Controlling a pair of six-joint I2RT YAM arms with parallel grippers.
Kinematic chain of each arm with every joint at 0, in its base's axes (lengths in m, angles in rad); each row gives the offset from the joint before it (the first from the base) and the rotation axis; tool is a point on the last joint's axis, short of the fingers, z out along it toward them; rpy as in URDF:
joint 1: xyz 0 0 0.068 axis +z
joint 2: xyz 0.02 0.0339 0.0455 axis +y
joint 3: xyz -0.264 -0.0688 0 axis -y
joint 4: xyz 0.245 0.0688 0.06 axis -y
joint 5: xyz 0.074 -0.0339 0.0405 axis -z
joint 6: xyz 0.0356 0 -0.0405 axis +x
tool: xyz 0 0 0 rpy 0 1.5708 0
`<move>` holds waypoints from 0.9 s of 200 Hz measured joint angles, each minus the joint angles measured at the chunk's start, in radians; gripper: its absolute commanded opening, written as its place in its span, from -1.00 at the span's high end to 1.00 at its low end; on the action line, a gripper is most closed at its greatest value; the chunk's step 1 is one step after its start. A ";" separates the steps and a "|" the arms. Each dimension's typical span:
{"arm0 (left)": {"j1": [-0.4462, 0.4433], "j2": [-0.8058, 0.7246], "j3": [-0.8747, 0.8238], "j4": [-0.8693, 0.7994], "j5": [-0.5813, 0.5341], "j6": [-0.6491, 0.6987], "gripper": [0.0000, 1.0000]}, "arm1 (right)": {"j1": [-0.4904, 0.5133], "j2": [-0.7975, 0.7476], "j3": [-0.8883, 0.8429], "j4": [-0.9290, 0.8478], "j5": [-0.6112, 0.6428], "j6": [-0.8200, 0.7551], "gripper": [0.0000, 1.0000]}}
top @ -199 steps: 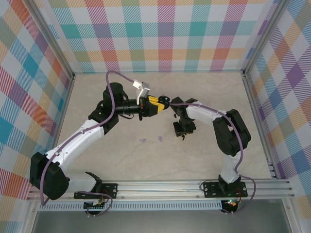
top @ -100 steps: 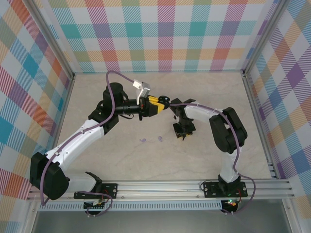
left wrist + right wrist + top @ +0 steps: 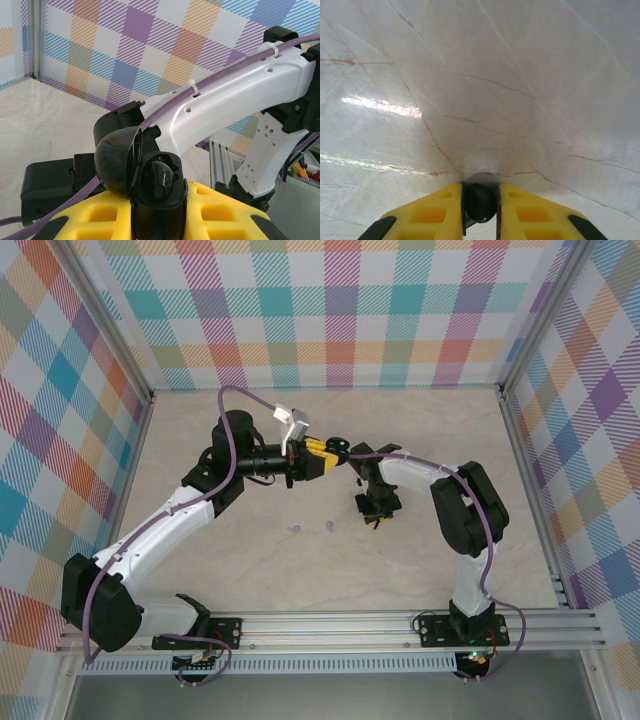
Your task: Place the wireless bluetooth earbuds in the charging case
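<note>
Nearest our bases, two lilac earbuds (image 3: 295, 529) lie on the table (image 3: 250, 570). Just beyond them, our right gripper (image 3: 480, 190) is closing on a black earbud (image 3: 481, 205), low over the tabletop. Farther back, our left gripper (image 3: 159, 202) clamps the open black charging case (image 3: 120, 167).

Walls (image 3: 330, 300): pastel plaid in teal, orange, purple and yellow on white. Table (image 3: 250, 570): beige marble with thin brown veins. Arms (image 3: 170, 520): white with black joints. Cables (image 3: 228, 430): purple. Left gripper (image 3: 157, 220) and right gripper (image 3: 480, 210): yellow. Case (image 3: 150, 180): glossy black. On the table, pale lilac earbuds (image 3: 296, 529). One black earbud (image 3: 480, 200).
</note>
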 measured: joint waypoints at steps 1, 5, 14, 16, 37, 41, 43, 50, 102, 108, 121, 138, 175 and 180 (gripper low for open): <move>0.000 0.000 0.000 0.000 0.000 0.000 0.84 | 0.000 0.000 0.000 0.000 0.000 0.000 0.62; 0.000 0.000 0.000 0.000 0.000 0.000 0.84 | 0.000 -0.002 -0.001 0.001 0.001 0.000 0.63; 0.000 0.000 0.000 0.000 0.000 0.000 0.85 | 0.000 -0.006 -0.006 0.005 0.003 0.000 0.64; 0.000 0.000 0.000 0.000 -0.001 0.000 0.84 | 0.000 -0.008 -0.007 0.007 0.003 0.000 0.64; 0.000 0.000 0.000 0.000 -0.008 0.000 0.84 | 0.000 -0.026 -0.027 0.030 0.023 0.000 0.64; 0.000 0.000 0.000 0.000 -0.008 0.000 0.84 | 0.000 -0.030 -0.033 0.036 0.028 0.000 0.64; 0.000 0.000 0.000 0.000 -0.010 0.000 0.84 | 0.000 -0.033 -0.035 0.039 0.030 0.000 0.64; 0.000 0.000 0.000 0.000 -0.014 0.000 0.84 | 0.000 -0.041 -0.044 0.047 0.037 0.000 0.64; 0.007 0.000 0.000 -0.007 -0.087 -0.001 0.84 | -0.001 -0.142 -0.098 0.115 0.060 0.000 0.64; 0.010 0.000 0.000 -0.007 -0.095 -0.002 0.84 | -0.001 -0.155 -0.103 0.122 0.062 0.000 0.64; 0.018 0.000 -0.001 -0.007 -0.113 -0.007 0.83 | -0.001 -0.180 -0.111 0.135 0.062 -0.001 0.64; 0.030 0.000 -0.004 -0.007 -0.142 -0.022 0.83 | -0.001 -0.209 -0.119 0.153 0.061 -0.005 0.64; 0.060 0.004 -0.027 -0.005 -0.188 -0.059 0.83 | -0.001 -0.243 -0.120 0.181 0.026 -0.041 0.62; 0.063 0.004 -0.032 -0.002 -0.192 -0.064 0.83 | -0.001 -0.243 -0.120 0.182 0.019 -0.050 0.62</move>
